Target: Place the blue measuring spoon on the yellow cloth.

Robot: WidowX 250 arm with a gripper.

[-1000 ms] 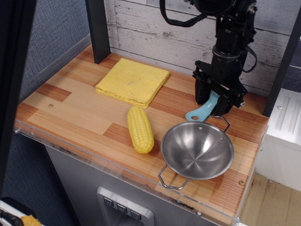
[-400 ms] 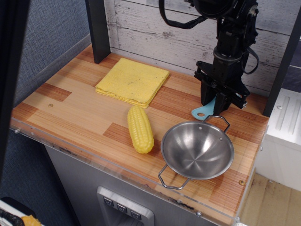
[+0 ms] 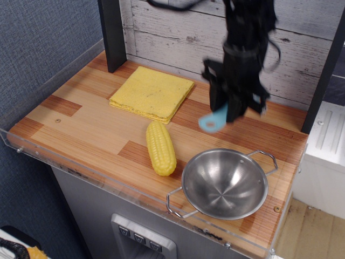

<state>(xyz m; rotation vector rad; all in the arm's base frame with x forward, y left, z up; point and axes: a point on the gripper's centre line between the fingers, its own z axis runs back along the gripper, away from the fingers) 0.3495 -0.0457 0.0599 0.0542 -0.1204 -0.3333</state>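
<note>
My gripper point(image 3: 230, 106) is shut on the blue measuring spoon point(image 3: 214, 121) and holds it in the air above the table's right half. Only the light-blue handle end with its hole shows below the fingers; the head is hidden between them. The gripper is blurred by motion. The yellow cloth point(image 3: 152, 93) lies flat and folded at the back middle of the table, to the left of the gripper and apart from it.
A yellow corn cob point(image 3: 160, 147) lies in front of the cloth. A steel bowl point(image 3: 225, 183) with two wire handles sits at the front right. A dark post point(image 3: 112, 33) stands at the back left. A clear plastic lip point(image 3: 81, 167) runs along the front edge.
My gripper has lifted the spoon off the table and moved left toward the cloth. The steel bowl has shifted and turned a little; its handles now point differently.
</note>
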